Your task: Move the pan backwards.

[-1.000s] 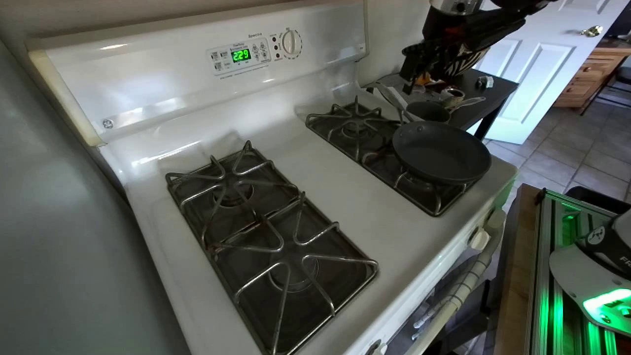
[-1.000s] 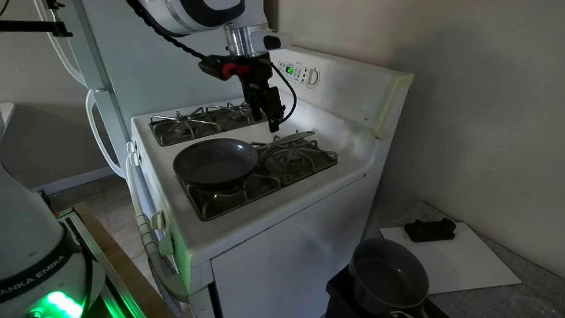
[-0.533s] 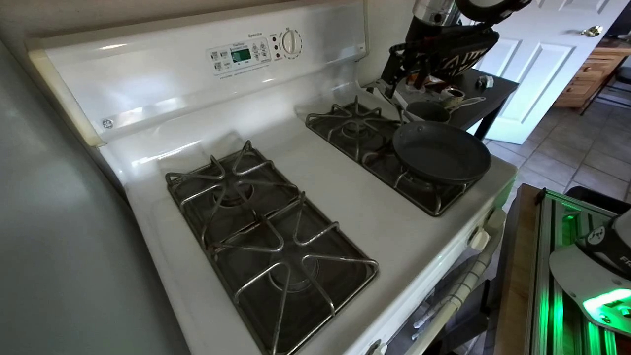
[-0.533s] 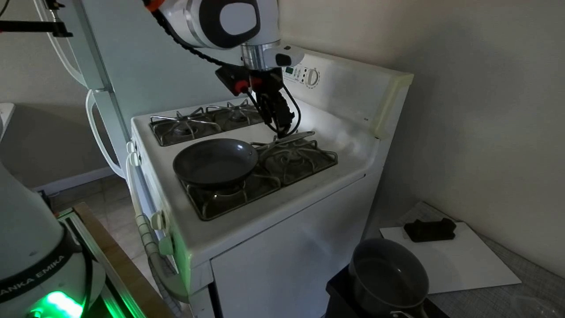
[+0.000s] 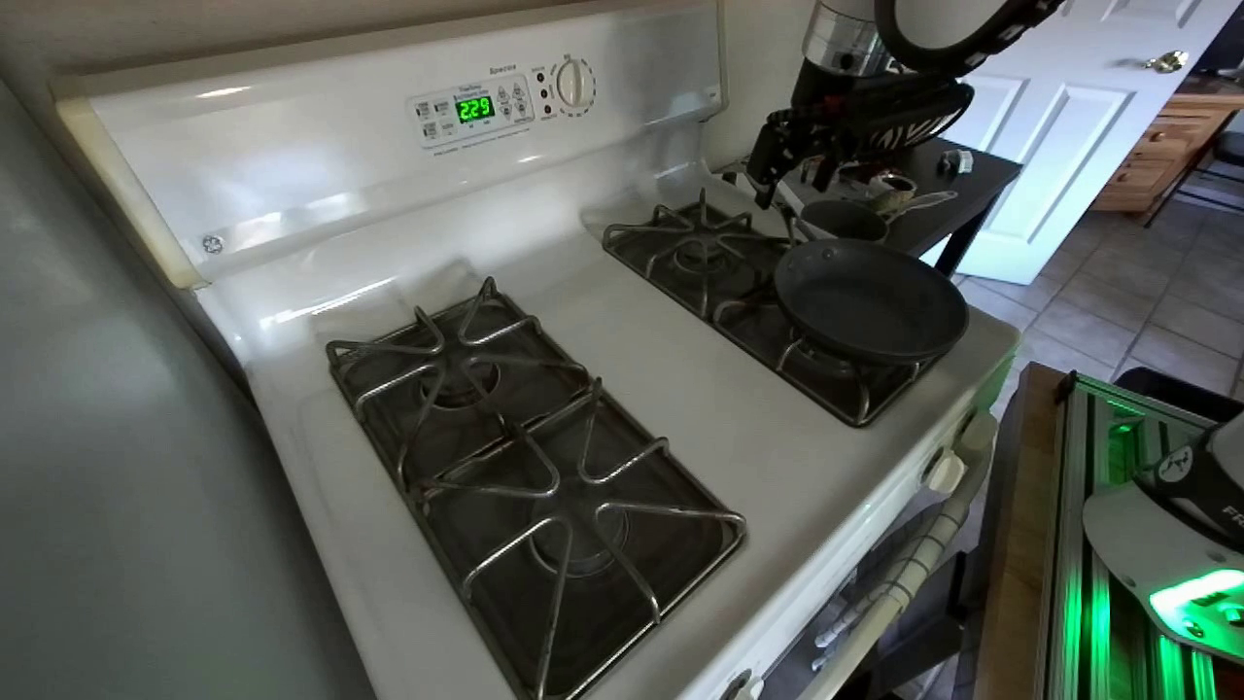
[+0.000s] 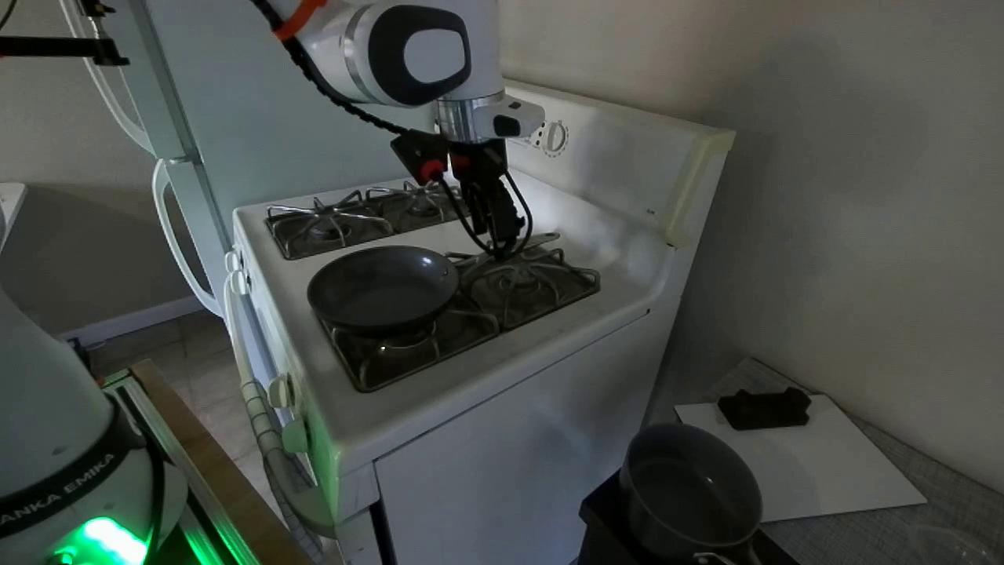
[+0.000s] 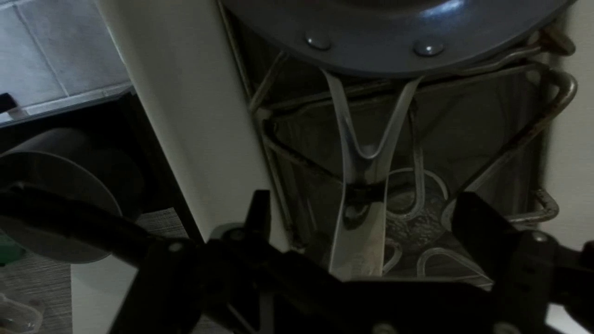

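A: Take the stove (image 5: 671, 374) as your landmark. You have the pan (image 6: 382, 284) on its front burner (image 6: 408, 357), on the side next to the desk (image 5: 986, 173), the handle (image 7: 358, 250) reaching back over the stove's rear burner (image 6: 525, 290).

B: And your end effector (image 7: 364, 209)?

A: It hangs low over that rear burner of the stove, its fingers (image 7: 473, 215) spread well apart. In the wrist view you see the handle running between them, but you can't make out whether either one touches it.

B: What do you find inside the pan?

A: Its smooth, dark floor, visible to you in both exterior views. The wrist view adds a glossy highlight and two rivets (image 7: 428, 47) on the inner wall, on the side facing the stove's back.

B: You have a pot (image 6: 690, 455) as well.

A: Yes, on the desk just beside the stove. You look down on its grey inner wall and floor, where a small glint shows.

B: Anything else beside the stove?

A: On the desk, a white board (image 6: 831, 471) carries a black object (image 6: 765, 410) you can't identify. A clear container (image 7: 19, 317) is cut off by the wrist view's edge; whether it holds anything, you can't say.
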### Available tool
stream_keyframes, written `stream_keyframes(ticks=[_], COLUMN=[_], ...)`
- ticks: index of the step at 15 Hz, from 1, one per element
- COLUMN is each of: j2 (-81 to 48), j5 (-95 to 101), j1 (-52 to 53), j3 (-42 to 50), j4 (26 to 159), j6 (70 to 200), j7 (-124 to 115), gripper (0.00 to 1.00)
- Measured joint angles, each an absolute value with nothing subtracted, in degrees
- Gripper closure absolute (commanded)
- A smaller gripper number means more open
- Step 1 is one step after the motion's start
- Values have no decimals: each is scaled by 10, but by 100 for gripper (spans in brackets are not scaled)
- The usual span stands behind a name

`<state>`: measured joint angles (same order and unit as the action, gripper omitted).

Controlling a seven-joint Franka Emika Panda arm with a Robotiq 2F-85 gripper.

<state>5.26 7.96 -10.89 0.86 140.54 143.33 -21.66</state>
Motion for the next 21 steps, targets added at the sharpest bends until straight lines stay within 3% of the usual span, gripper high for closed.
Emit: stream_keyframes(ticks=[3, 4, 7, 8, 9, 11, 12, 13, 14, 15, 16, 18, 21], j2=[50, 50, 49, 49, 49, 48, 48, 48, 47, 47, 47, 47, 45], j5=[90, 94, 97, 97, 97, 97, 97, 97, 97, 97, 97, 97, 97], j1=[-109, -109, -108, -107, -106, -104, -104, -103, -103, -102, -102, -101, -99], j3=[9, 9, 9, 9, 9, 9, 9, 9, 9, 9, 9, 9, 9], j4=[1408, 1409, 1411, 1412, 1412, 1413, 1413, 1413, 1413, 1413, 1413, 1413, 1413], j6=[1433, 1433, 1433, 1433, 1433, 1433, 1433, 1433, 1433, 1433, 1433, 1433, 1433], j7=[-228, -233, -240, -242, -244, -247, -248, -249, -250, -251, -253, -257, -260], gripper=[6, 21, 48, 47, 15, 18, 23, 53, 47, 7, 10, 2, 0])
